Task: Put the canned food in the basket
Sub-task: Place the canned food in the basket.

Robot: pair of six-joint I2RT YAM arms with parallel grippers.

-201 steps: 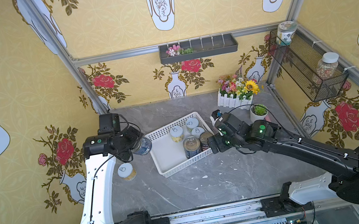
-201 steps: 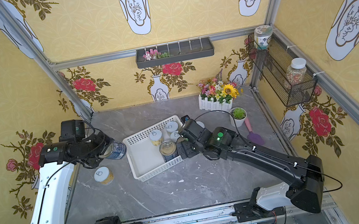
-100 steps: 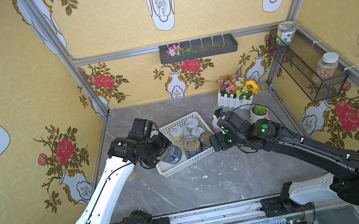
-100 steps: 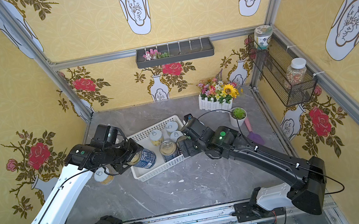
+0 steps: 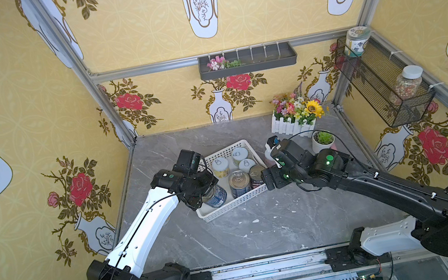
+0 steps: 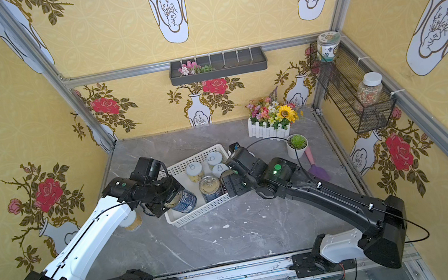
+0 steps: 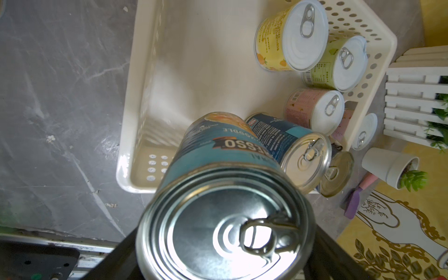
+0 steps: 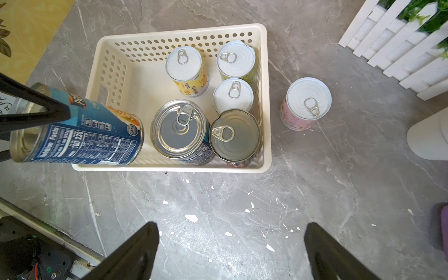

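Since a second ago the left arm has swung in from the open table at the left, carrying its tin to the basket, while the right arm has hardly shifted. Farthest left, a pale tin (image 6: 132, 223) stands on the grey table (image 5: 263, 227), half under the white forearm and outside the basket. Next, the left gripper (image 5: 204, 195) is clamped on a dark blue tin (image 8: 82, 141), gripping it near the silver pull-tab lid. The tin is tipped far over, its base end over the near left corner of the white basket (image 8: 169, 167) and its lid end outside the wall. Whether the base touches the basket floor cannot be told. Five tins stand upright toward the basket's right side: a yellow-labelled tin (image 8: 188, 72), a green-labelled tin (image 8: 236, 60), a white-lidded tin (image 8: 233, 95), a second dark blue tin (image 8: 180, 128) and a gold-lidded tin (image 8: 234, 134). The right gripper (image 8: 232, 226) hangs over bare table just on the near side of the basket, fingers spread wide with nothing between them. A pink tin (image 8: 305, 101) stands on the table just beside the basket's right wall, outside it. Beyond it are a white pot with a succulent (image 5: 322, 140) and a purple scoop (image 6: 318, 169).
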